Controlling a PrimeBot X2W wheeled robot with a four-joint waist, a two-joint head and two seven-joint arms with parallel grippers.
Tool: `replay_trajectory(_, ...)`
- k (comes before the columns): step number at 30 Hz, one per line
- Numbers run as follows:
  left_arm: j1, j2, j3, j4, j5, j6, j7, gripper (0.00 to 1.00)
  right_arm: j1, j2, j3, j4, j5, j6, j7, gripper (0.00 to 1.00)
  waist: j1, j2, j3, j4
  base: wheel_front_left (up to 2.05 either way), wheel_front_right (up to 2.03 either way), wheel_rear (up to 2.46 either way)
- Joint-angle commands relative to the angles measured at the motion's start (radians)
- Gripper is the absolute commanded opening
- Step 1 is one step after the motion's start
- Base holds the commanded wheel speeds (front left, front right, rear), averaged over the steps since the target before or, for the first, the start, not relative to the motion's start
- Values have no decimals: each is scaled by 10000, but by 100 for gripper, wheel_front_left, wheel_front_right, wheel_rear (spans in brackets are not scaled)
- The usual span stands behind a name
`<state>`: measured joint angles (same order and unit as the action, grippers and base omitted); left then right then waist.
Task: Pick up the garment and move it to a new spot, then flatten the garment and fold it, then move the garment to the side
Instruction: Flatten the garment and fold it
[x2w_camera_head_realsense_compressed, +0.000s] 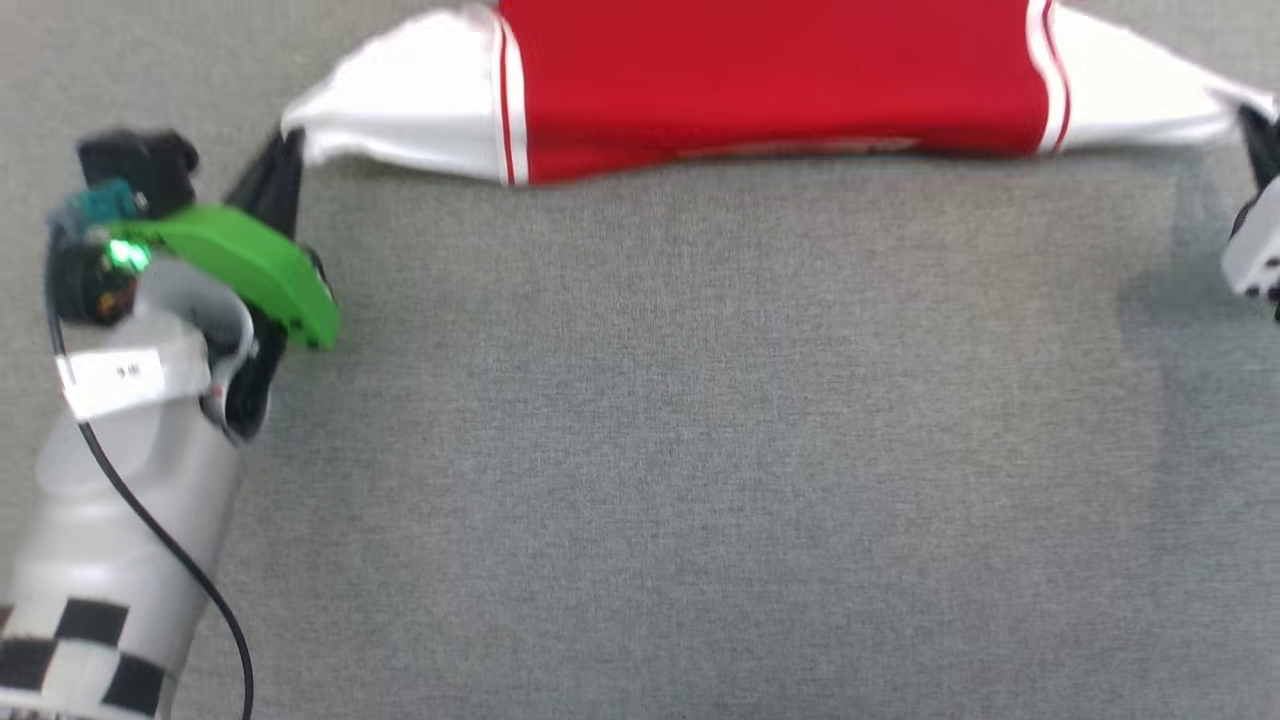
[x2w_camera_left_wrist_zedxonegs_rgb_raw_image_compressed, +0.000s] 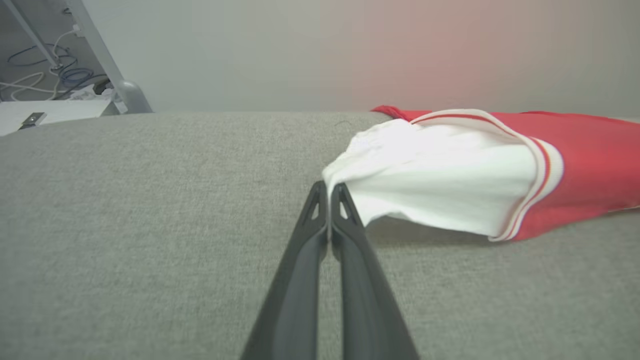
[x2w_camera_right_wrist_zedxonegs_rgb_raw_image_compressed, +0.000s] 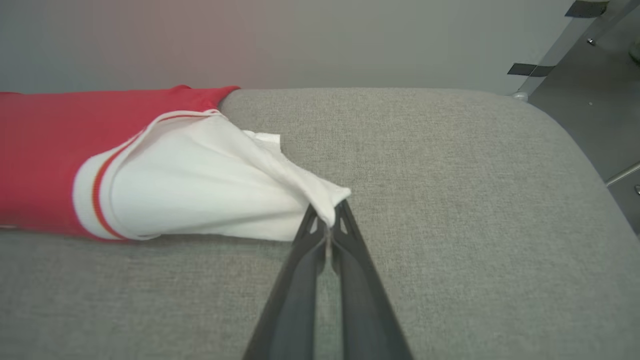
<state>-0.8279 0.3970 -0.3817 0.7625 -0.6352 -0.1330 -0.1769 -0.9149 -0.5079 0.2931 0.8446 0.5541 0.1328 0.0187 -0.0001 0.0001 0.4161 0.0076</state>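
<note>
Taut garment (x2w_camera_head_realsense_compressed: 770, 90) between left tool (x2w_camera_head_realsense_compressed: 288, 145), right tool (x2w_camera_head_realsense_compressed: 1252, 125)

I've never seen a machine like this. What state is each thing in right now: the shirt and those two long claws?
garment: stretched sideways across the far part of the grey padded table, its white sleeves pulled out to points.
left gripper: fingers shut, pinching the tip of one sleeve.
right gripper: fingers shut, with the other sleeve's cloth caught between them.
</note>
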Motion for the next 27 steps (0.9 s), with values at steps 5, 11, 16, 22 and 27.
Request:
replay_trajectory(5,1543,615,-362,-502,-707,24,753,0,1349,-528,150,-352,491,-21,549,0,1,-1,-1907,15,0,0,0)
replay_trajectory(11,2977,1124,-337,-1446,-1310,24,1423,0,2625,-908,54,-972,1057,-21,1213,0,1,-1,-2579,-8,0,0,0)
replay_trajectory(16,4504,1562,-404,-2949,-1801,260,2322,0,3970,-1316,-287,-1970,1602,-21,2128,0,1,-1,-3103,12,0,0,0)
replay_trajectory(22,6208,2063,-258,-4879,-2455,894,3222,0,5606,-1611,-996,-3379,1981,-21,3309,0,1,-1,-3441,-7,0,0,0)
replay_trajectory(27,7499,2589,124,-6540,-2973,1535,3631,0,6983,-1801,-2042,-4687,2081,-21,4447,0,1,-1,-3544,18,0,0,0)
